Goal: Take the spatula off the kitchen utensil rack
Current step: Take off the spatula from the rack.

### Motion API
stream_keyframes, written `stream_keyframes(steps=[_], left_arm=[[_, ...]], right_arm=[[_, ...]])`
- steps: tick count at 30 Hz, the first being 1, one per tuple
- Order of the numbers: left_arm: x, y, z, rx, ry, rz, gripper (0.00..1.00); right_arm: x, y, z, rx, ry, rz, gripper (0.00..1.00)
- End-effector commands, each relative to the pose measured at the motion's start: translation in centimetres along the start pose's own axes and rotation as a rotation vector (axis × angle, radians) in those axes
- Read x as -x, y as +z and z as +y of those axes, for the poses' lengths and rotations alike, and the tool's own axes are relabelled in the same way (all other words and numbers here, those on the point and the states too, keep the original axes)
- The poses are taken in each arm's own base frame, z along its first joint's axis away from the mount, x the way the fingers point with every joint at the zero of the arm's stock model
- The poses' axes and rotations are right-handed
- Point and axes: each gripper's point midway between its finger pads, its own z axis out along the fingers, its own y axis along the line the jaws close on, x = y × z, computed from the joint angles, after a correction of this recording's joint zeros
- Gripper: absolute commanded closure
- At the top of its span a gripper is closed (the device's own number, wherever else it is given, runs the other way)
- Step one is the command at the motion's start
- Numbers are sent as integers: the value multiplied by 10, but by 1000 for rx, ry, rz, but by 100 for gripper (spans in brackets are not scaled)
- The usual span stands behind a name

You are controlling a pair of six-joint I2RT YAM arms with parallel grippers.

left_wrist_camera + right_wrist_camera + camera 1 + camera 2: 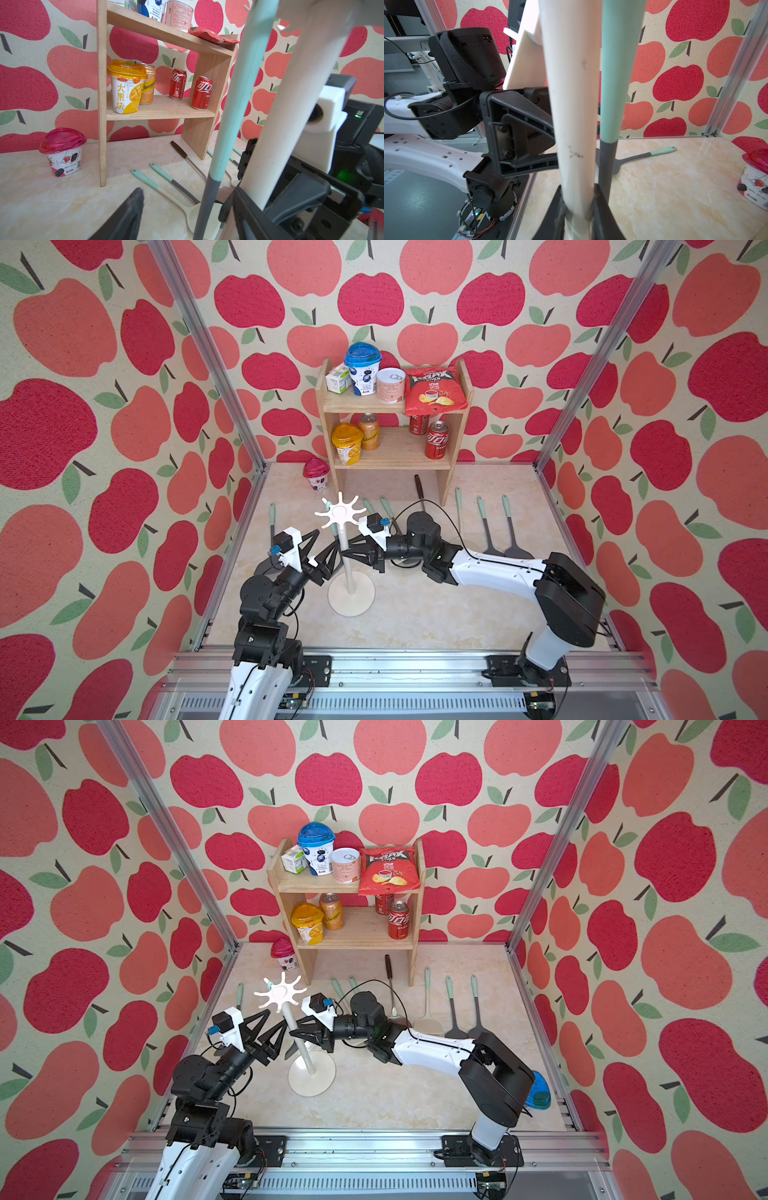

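Note:
The white kitchen utensil rack [351, 593] stands on the table between my two arms, its star crown [340, 512] at the top of the thin pole [571, 104]. A spatula [234, 104] with a mint handle and grey shaft [606, 166] hangs from a prong on the crown's left side, close beside the pole. My right gripper [577, 207] is shut on the pole at mid height. My left gripper [187, 193] is open, and the spatula's grey shaft passes between its spread fingers without touching them. In both top views the grippers [330, 541] [293, 1031] meet at the pole.
A wooden two-tier shelf [395, 456] with cans, cups and a chip bag stands at the back wall. A pink-lidded cup [316, 475] sits left of it. Several spatulas and spoons [486, 526] lie on the table behind and right of the rack. Metal frame posts border the sides.

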Motion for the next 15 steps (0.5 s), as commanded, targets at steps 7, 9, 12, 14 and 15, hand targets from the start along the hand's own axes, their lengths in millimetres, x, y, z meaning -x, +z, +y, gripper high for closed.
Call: stream_keyframes(steps=[7,9,12,14,15], left_arm=[[1,12,-6,-28,72,7,35],[0,13,-6,-27,77,4,35],[-1,17,-6,-35,74,0,36],[-3,21,-5,-34,65,3,36],[-4,22,-6,-36,57,6,36]], right_arm=[[3,0,10,51,70,-16,100],[2,0,10,53,72,-14,100],[1,2,9,58,77,-11,100],[0,3,9,63,80,-9,100],[0,4,10,65,80,-10,100]])
